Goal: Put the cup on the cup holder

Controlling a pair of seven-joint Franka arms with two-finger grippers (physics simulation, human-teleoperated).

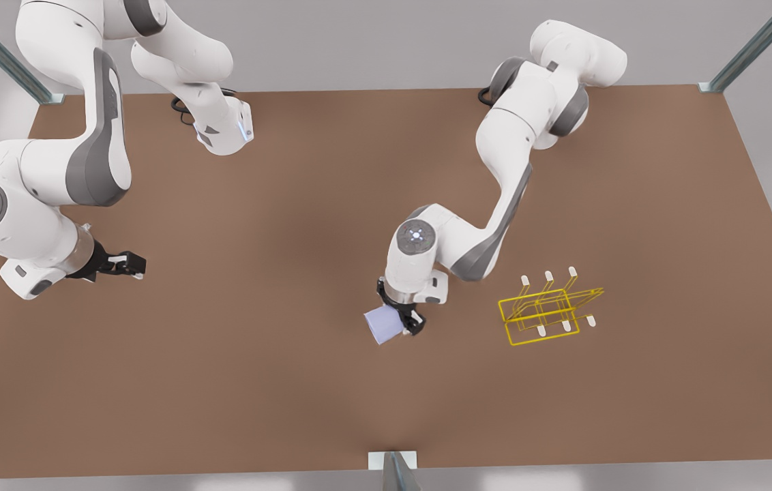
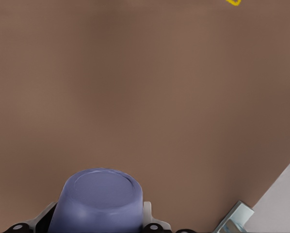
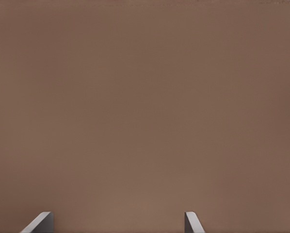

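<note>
Lavender-blue cup [image 1: 380, 324] pinched in left gripper [image 1: 405, 322], tilted on its side above brown table [image 1: 290, 382], mouth pointing to the front view's left, base to its right. Yellow wire cup holder [image 1: 548, 308] near, toward the front view's right, apart from the cup. Right gripper [image 1: 128, 263] waiting well apart at the front view's left.

Left wrist view: cup [image 2: 100, 200] clamped between both fingers, base facing the camera.

Right wrist view: fingertips [image 3: 39, 223] spread over bare table.
</note>
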